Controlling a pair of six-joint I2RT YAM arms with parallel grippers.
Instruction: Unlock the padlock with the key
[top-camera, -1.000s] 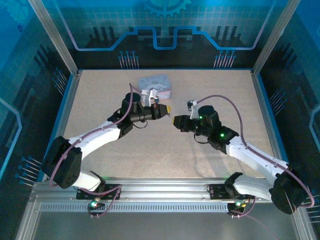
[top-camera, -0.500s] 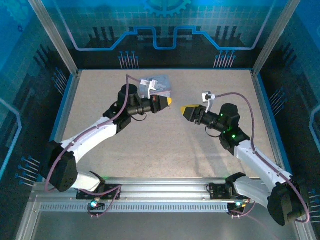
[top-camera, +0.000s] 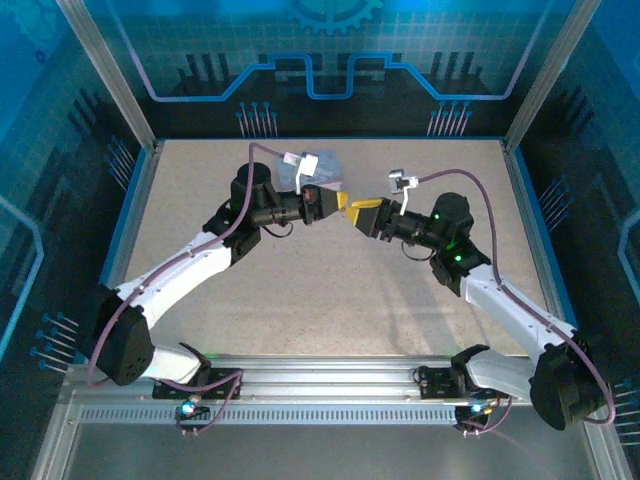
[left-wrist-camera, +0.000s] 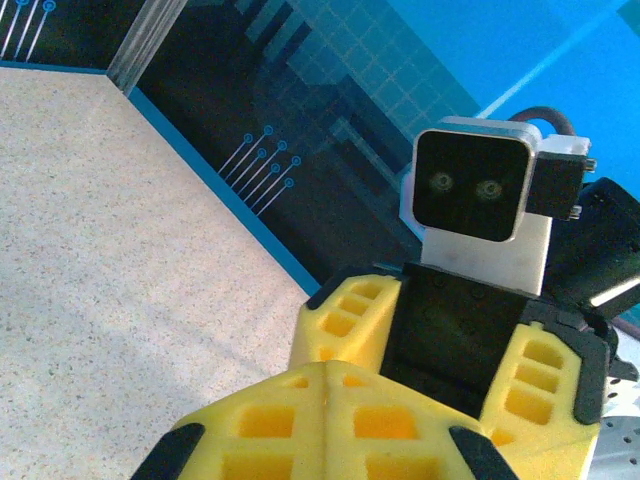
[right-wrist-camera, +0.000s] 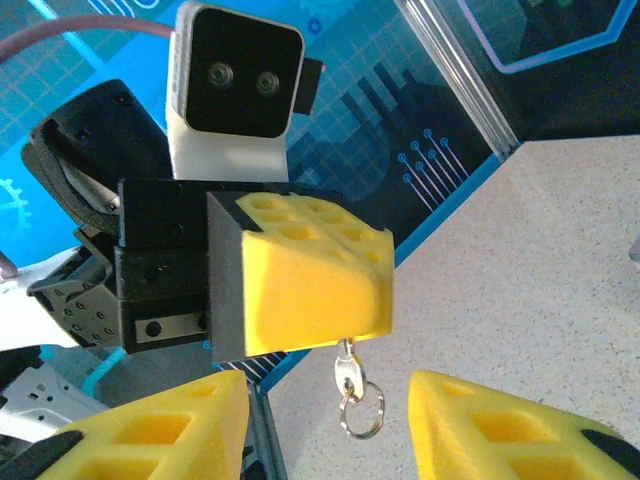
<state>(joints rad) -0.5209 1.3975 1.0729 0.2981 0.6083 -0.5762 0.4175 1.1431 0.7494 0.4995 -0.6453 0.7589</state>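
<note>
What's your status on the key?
Left gripper shut on the key. Right gripper open, facing it above the table. Nothing blocking between them.

The left end effector (right-wrist-camera: 370, 290) is yellow and black, the key (right-wrist-camera: 346, 366) silvery, the table (right-wrist-camera: 560, 250) speckled beige.

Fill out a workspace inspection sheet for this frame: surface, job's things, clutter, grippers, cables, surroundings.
Surface: speckled beige table.
Job's things: key with a ring hangs below the left gripper.
Clutter: pale tin box behind the left gripper.
Grippers: left gripper shut on the key; right gripper open, facing it closely, not touching.
Cables: purple cable loops over each wrist; no snag seen.
Surroundings: blue printed walls, metal posts.
</note>
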